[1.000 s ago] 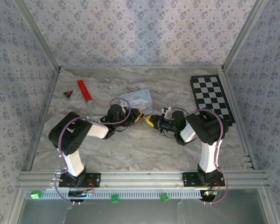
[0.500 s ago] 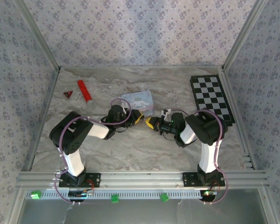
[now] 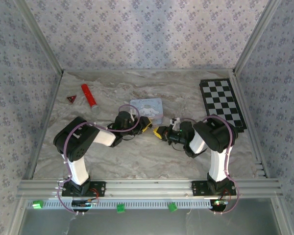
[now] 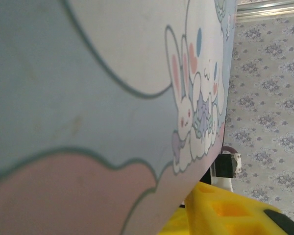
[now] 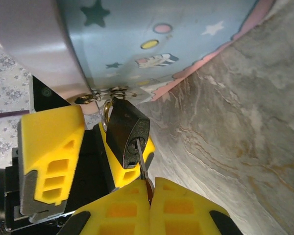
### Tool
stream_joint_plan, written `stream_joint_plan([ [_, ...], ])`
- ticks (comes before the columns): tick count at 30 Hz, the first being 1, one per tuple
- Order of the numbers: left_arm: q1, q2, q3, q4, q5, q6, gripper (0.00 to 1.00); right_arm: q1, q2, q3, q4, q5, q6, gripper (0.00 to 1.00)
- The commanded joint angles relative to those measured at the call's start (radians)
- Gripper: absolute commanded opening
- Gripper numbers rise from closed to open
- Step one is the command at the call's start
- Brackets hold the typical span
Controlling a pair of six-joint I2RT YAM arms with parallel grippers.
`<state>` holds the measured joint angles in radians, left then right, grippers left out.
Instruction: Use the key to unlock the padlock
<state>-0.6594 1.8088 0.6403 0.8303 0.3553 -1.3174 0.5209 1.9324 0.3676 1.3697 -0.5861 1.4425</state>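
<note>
1. In the top view, the pale blue cartoon-printed tin (image 3: pixel 148 107) has turned during the last second. It lay askew on the grey marbled table (image 3: pixel 137 159), and now its sides are nearly square to the arms. It has also come a little nearer to them.
2. Both tools have followed it. The left tool (image 3: pixel 146 126) and the right tool (image 3: pixel 159 132) have moved slightly towards the near edge, and they sit just beside the near side of the tin.
3. In the right wrist view, the small black metal padlock (image 5: pixel 127 134) hangs from the clasp of the tin. The thin dark metal key (image 5: pixel 141 165) stands in its keyhole, and the right tool is clenched on the head of the key.
4. The yellow fingers (image 5: pixel 51 147) of the left tool stand apart, released. One is just behind the padlock, and nothing is pinched between them.
5. I judge that the insertion is done and the turning of the key remains. The shackle does not look released yet.
</note>
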Motion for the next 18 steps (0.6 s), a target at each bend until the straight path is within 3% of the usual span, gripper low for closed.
stream_joint_plan([
  [1, -0.008, 0.027, 0.006, -0.058, 0.029, -0.007, 0.42, 0.018, 0.016, -0.023, 0.025, -0.017, -0.032, 0.0],
  [18, -0.012, 0.027, 0.012, -0.114, 0.017, 0.014, 0.44, 0.054, 0.002, -0.032, 0.024, 0.01, -0.032, 0.0],
])
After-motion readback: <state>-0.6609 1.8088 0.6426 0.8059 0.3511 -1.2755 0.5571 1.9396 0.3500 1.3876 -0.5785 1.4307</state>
